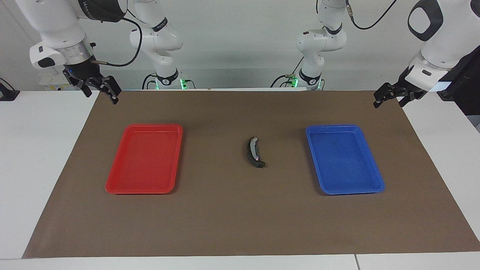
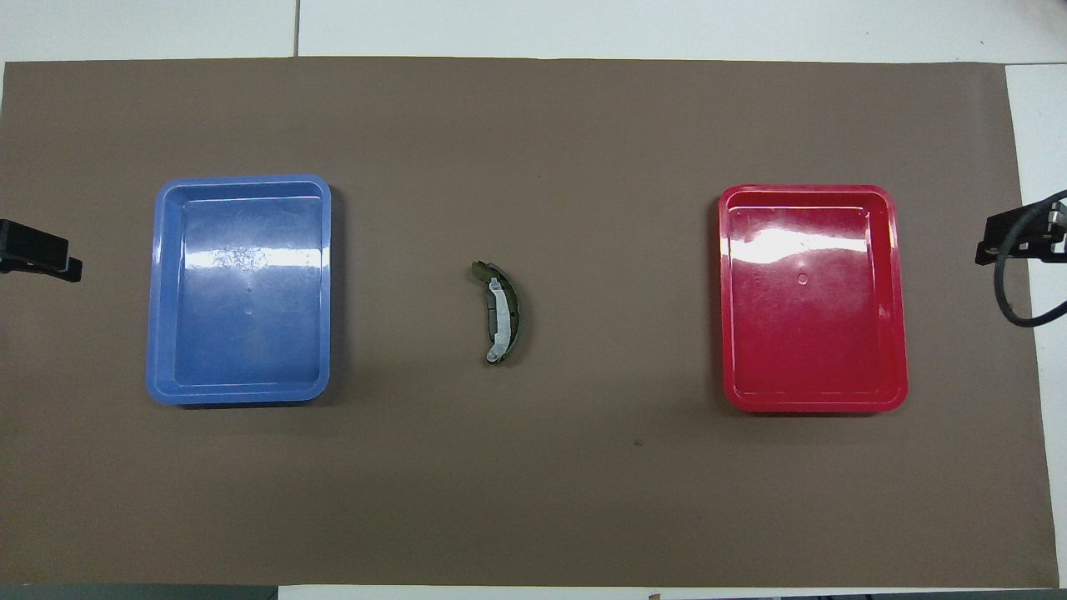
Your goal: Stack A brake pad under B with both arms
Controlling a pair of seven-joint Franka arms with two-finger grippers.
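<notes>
White table [image 1: 45, 157] carries brown mat [image 1: 240, 225]. On mat: curved brake shoe [image 1: 254, 152] at centre; red tray [image 1: 144, 189] at 9 o'clock of it in facing view; blue tray [image 1: 348, 189] at 3 o'clock, each well apart from shoe.

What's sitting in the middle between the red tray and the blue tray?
The curved brake shoe B lies on the brown mat, between the red tray and the blue tray, touching neither. The overhead view shows it best.
</notes>
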